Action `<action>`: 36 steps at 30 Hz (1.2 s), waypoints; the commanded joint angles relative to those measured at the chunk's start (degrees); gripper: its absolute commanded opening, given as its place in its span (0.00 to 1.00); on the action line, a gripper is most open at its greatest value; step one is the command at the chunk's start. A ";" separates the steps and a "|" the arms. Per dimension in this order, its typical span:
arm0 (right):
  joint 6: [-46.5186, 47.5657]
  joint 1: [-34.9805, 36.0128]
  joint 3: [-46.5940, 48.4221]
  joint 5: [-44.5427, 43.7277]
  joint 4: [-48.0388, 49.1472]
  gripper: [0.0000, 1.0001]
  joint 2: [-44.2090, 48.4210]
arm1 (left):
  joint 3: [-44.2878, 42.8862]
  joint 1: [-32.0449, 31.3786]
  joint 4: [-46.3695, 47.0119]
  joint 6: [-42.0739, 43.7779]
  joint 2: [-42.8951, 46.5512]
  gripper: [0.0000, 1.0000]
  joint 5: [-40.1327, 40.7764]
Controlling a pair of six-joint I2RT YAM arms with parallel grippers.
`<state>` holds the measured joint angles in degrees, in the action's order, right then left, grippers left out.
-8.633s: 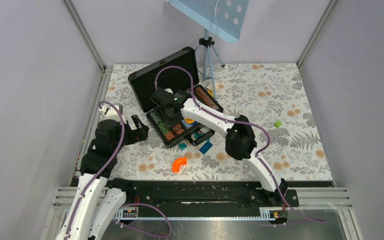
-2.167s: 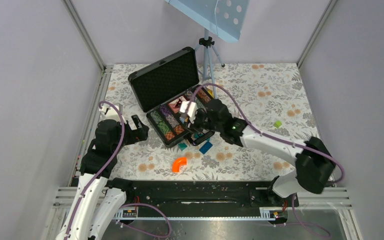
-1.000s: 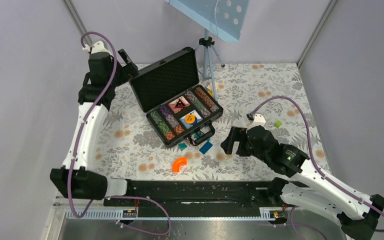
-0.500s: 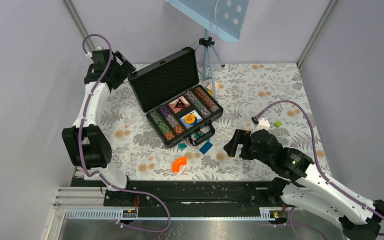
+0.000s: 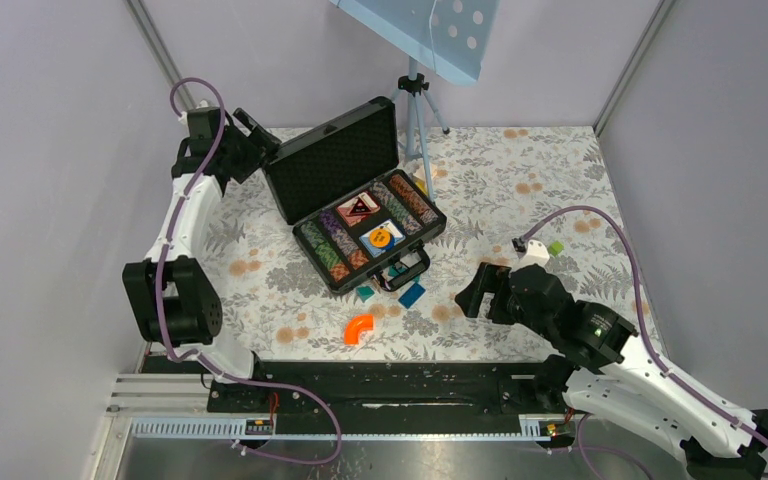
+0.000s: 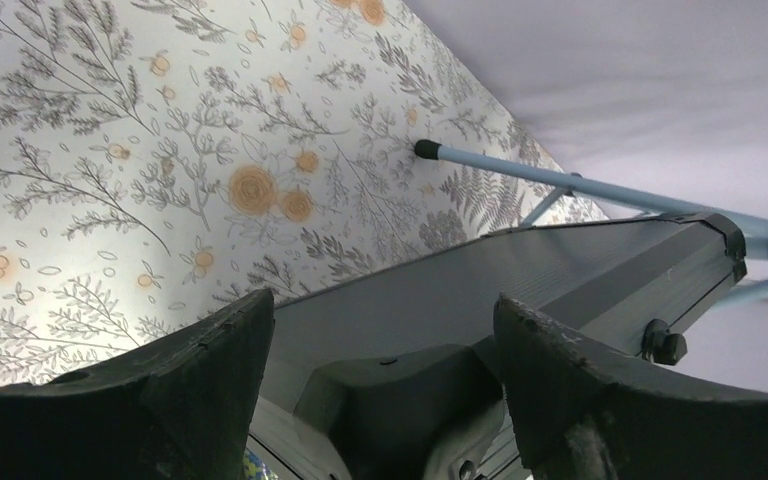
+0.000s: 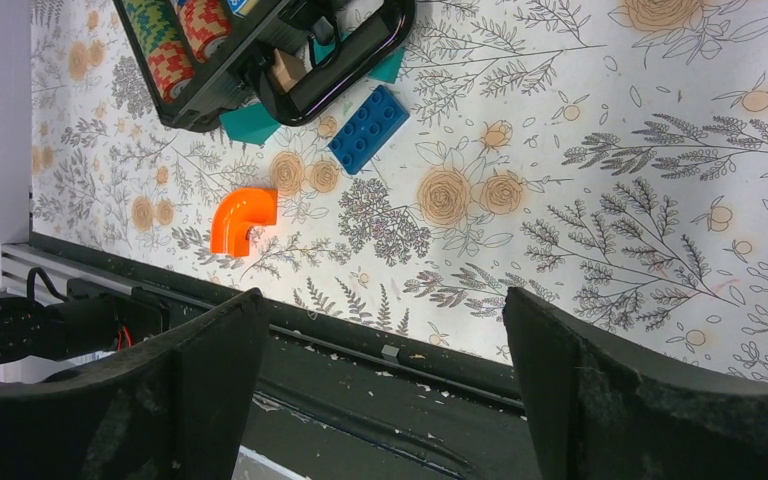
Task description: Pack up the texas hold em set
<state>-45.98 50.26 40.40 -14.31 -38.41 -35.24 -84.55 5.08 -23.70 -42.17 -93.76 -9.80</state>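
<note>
The black case [image 5: 332,158] of the texas hold em set stands open mid-table, its foam-lined lid upright. Its base [image 5: 433,233] holds rows of striped chips [image 5: 324,250], a red deck [image 5: 358,207] and a blue deck [image 5: 382,238]. My left gripper [image 5: 263,143] sits at the lid's upper left corner. In the left wrist view the gripper [image 6: 382,303] is open, with the lid's corner [image 6: 415,395] between its fingers [image 6: 205,385], gaps on both sides. My right gripper [image 5: 471,290] hangs open and empty right of the case, over the table's near edge [image 7: 382,295].
An orange curved piece [image 5: 359,328] [image 7: 241,220], a teal block [image 5: 364,293] and a blue block [image 5: 411,294] [image 7: 367,128] lie by the case's handle [image 5: 406,270]. A green block [image 5: 555,247] lies right. A tripod [image 5: 415,110] [image 6: 520,172] stands behind the lid.
My left gripper has swung back and up to the lid's corner, its jaws narrowing a little. My right arm has drawn back slightly toward the near right.
</note>
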 commanded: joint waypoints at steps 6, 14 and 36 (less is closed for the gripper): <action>-0.73 0.10 0.07 -1.60 -1.71 0.93 0.24 | 6.97 -1.30 4.42 -0.60 5.46 0.78 -5.50; -1.65 0.10 -1.51 -2.15 -1.76 0.93 1.01 | 14.04 -2.20 7.05 -1.07 10.59 0.78 -6.58; 1.00 0.10 -5.08 -13.39 -1.47 0.98 10.58 | 27.58 -4.39 9.38 -1.24 18.66 0.78 -7.46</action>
<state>-45.45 50.26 35.73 -23.49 -40.38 -24.60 -57.84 1.34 -15.94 -44.01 -78.08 -16.91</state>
